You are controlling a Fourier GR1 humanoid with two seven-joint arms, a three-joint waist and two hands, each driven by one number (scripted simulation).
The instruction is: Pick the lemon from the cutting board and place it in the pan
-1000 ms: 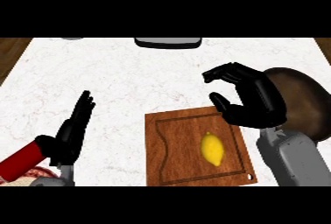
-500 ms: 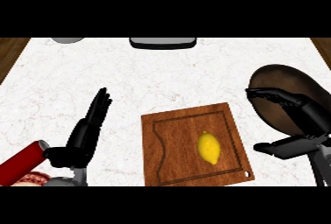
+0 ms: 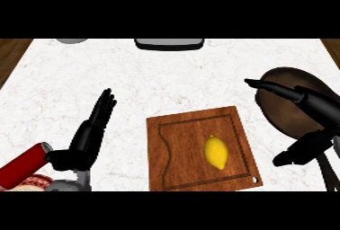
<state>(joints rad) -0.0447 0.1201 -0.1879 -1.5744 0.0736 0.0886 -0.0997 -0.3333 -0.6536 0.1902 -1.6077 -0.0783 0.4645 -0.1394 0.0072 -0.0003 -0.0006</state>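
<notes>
The yellow oval lemon [image 3: 216, 152] lies on the brown wooden cutting board [image 3: 179, 155] on the white marble bench [image 3: 166, 76]. The left hand [image 3: 90, 134] rests open, fingers up. The right hand [image 3: 312, 114], spread wide and holding nothing, hovers over the dark round pan [image 3: 282, 83].

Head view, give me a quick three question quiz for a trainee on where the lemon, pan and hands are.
1. True or false: the lemon lies on the cutting board.
2. Which hand is over the pan? A) left hand B) right hand
3. Fill in: the left hand shows at the view's left, fingers ____.

Key: 1 true; 2 B; 3 straight.
</notes>
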